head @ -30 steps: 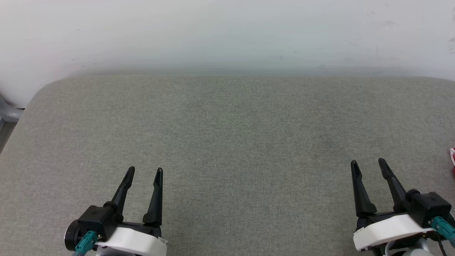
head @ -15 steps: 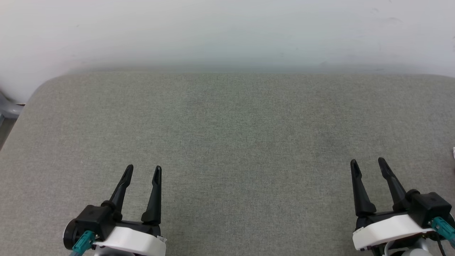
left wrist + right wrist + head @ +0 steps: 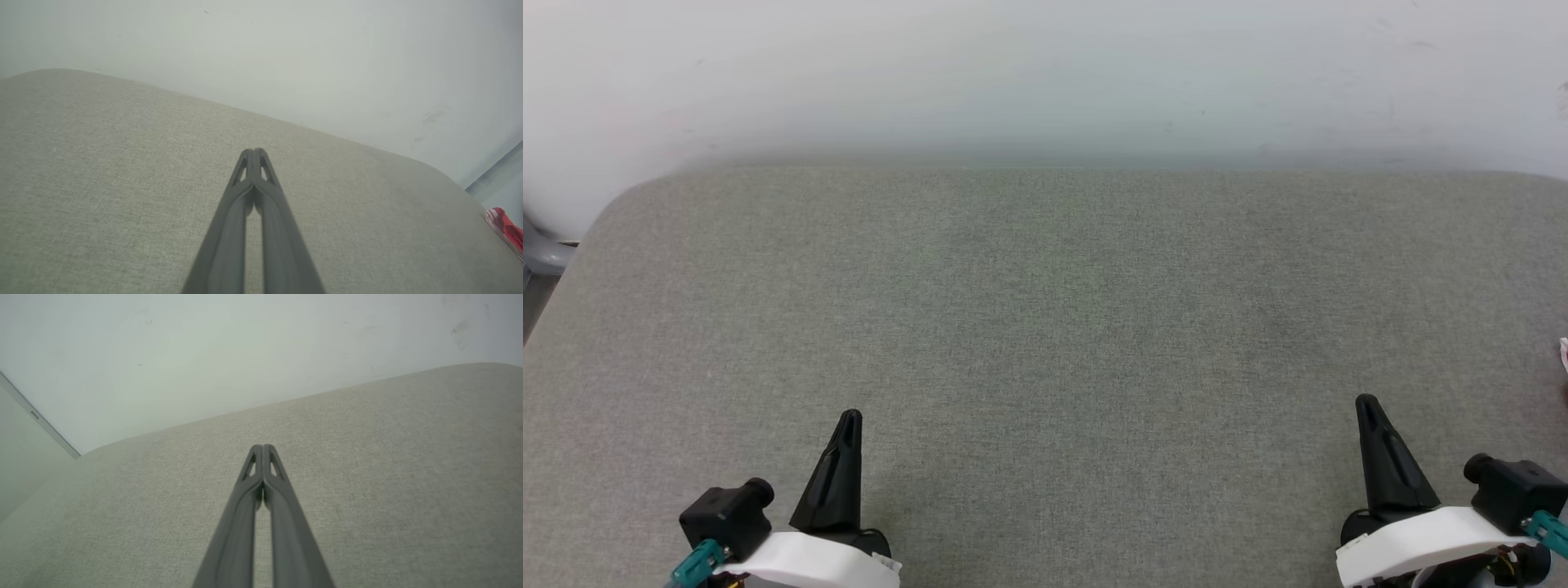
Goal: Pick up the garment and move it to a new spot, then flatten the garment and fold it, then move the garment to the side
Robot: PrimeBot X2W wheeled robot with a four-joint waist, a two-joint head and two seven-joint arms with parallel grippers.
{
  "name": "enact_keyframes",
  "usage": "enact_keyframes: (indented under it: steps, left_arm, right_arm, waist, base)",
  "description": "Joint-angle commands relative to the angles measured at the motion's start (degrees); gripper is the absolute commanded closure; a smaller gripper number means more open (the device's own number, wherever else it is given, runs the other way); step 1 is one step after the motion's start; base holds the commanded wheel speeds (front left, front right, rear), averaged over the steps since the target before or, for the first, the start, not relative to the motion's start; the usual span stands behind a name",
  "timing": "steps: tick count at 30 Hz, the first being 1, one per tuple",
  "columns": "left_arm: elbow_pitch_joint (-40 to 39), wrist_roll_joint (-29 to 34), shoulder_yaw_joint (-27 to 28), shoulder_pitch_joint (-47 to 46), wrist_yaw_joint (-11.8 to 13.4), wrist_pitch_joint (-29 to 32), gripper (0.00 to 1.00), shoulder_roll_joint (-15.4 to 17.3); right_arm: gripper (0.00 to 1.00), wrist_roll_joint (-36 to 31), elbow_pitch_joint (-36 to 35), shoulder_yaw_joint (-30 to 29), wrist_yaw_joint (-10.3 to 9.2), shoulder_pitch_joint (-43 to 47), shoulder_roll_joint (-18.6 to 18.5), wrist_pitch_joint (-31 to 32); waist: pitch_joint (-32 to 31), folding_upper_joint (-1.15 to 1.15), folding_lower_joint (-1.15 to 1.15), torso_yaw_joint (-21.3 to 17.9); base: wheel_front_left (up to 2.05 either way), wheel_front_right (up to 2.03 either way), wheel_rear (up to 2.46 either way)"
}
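Now hovering dark two-fingered left gripper point(image 3: 848, 423) and right gripper point(image 3: 1368, 407) over grey fabric pad point(image 3: 1045, 286), pressing both finger pairs together, empty. Spotting red-and-white striped garment point(image 3: 504, 228) at pad's right edge, well beyond right gripper.

You have a grey-green fabric-covered surface point(image 3: 1045, 327) with rounded corners before you, set against a faintly scuffed white wall point(image 3: 1045, 73) under soft, even light.

wall point(image 3: 1045, 73) behind surface point(image 3: 1045, 310) | left gripper point(image 3: 849, 420) front left | right gripper point(image 3: 1366, 405) front right | garment point(image 3: 505, 228) at far right edge
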Motion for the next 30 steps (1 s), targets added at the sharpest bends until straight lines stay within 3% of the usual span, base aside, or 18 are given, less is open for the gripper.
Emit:
enact_keyframes:
  steps: [1, 15, 30]
  left_arm:
    - [-0.45, -2.98, 0.39, -1.60, 0.05, 0.56, 1.00, 0.37]
    - [1.67, -17.43, 1.22, -3.19, -0.08, 3.64, 1.00, 0.72]
    - [2.88, -28.72, 2.16, -4.28, -0.12, 6.26, 1.00, 0.81]
  right_arm:
    - [1.00, 3.08, -0.61, -0.16, 0.00, -1.38, -0.32, 0.54]
    - [1.00, 17.85, 0.53, -0.68, -0.01, -2.50, -0.64, 3.56]
    - [1.00, 29.47, 1.38, -1.22, -0.01, -3.37, -0.80, 6.07]
  waist:
    - [-0.06, 0.00, 0.00, -0.03]
    - [-0.50, 0.00, 0.00, -0.33]
    - [-0.90, 0.00, 0.00, -0.60]
  base:
    - [0.00, 0.00, 0.00]
    - [0.00, 0.00, 0.00]
    - [0.00, 0.00, 0.00]
